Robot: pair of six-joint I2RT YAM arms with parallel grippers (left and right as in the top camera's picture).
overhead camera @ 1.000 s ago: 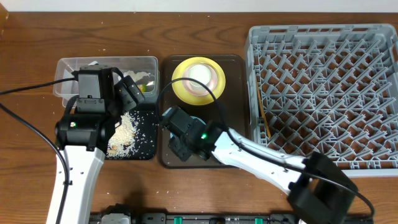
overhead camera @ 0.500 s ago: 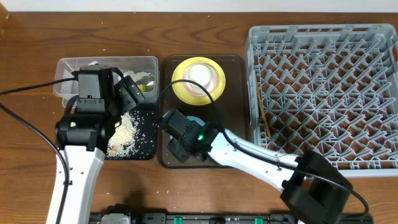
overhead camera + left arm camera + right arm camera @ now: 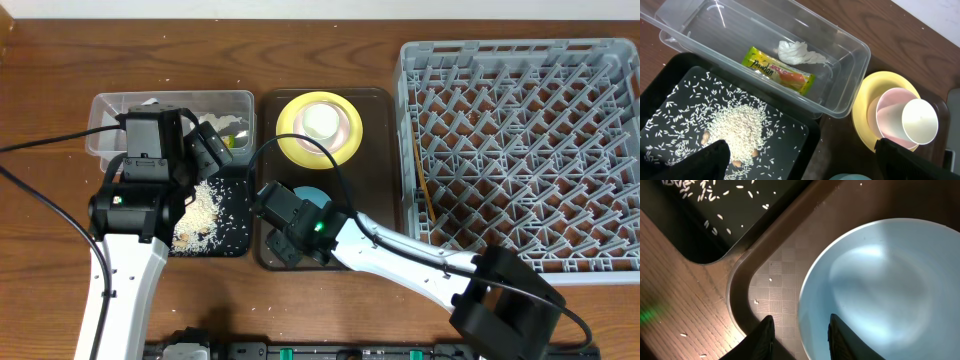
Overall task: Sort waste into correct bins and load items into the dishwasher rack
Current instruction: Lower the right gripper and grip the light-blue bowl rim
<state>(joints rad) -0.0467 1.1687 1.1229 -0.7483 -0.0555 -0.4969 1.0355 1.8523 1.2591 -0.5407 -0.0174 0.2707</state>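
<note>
Overhead: the light blue bowl (image 3: 312, 197) lies in the brown tray (image 3: 382, 140), six o'clock from the yellow plate (image 3: 287, 130).
Left wrist: the left gripper (image 3: 812, 160) gapes wide, empty.
Right wrist: the right gripper (image 3: 802, 332) has its fingers apart, astride the bowl's eight-o'clock rim. The bowl looks stiff, glossy and likely slippery, so pinch that rim.

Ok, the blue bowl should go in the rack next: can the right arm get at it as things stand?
Probably yes. The right gripper hangs at the light blue bowl on the brown tray, jaws apart astride its rim, one inside and one outside. Nothing covers the bowl.
</note>
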